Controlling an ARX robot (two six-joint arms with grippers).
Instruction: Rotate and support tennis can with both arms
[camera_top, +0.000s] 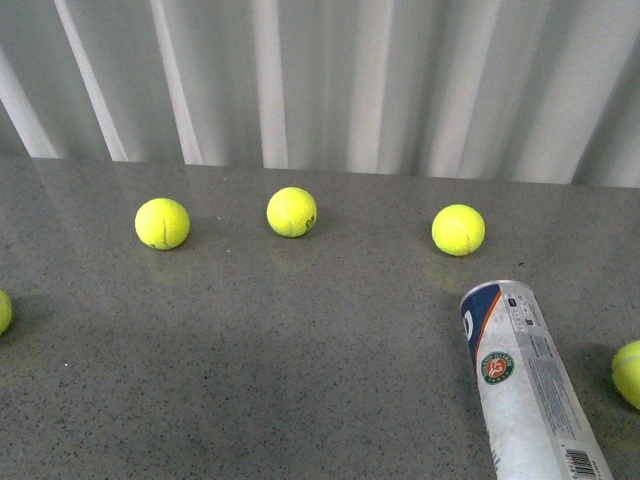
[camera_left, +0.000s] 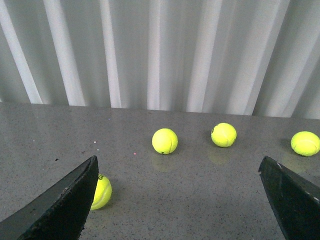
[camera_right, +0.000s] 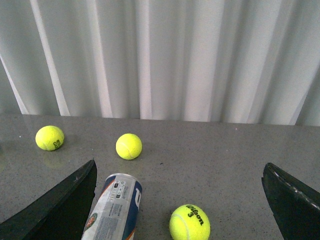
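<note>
**Both grippers spread wide; can lying at lower right**

The left gripper (camera_left: 177, 167), a black two-finger claw, has its fingers (camera_left: 65, 210) set far apart with nothing held between them. The right gripper (camera_right: 179, 165), also black, is spread just as wide and grips nothing. One of its fingers (camera_right: 60, 210) shows close beside the can's end in the right wrist view.

The tennis can (camera_top: 525, 390), a clear plastic tube with a white, navy and orange label, lies on its side in the lower right of the front view. It slants from its round end near the frame's middle right down past the bottom edge. A round green-and-red logo (camera_top: 497, 368) faces up near that end, and a barcode (camera_top: 585, 465) sits at the bottom edge. In the right wrist view the can (camera_right: 115, 207) lies ahead of the open fingers.

Yellow-green tennis balls are scattered on the grey speckled tabletop (camera_top: 300, 380). Three make a row across the middle of the front view (camera_top: 162, 223) (camera_top: 292, 212) (camera_top: 458, 230). One is cut by the left edge (camera_top: 3, 310). Another is at the right edge (camera_top: 628, 372), near the can but apart from it. A white ribbed backdrop (camera_top: 320, 80) fills the top of the frame.
</note>
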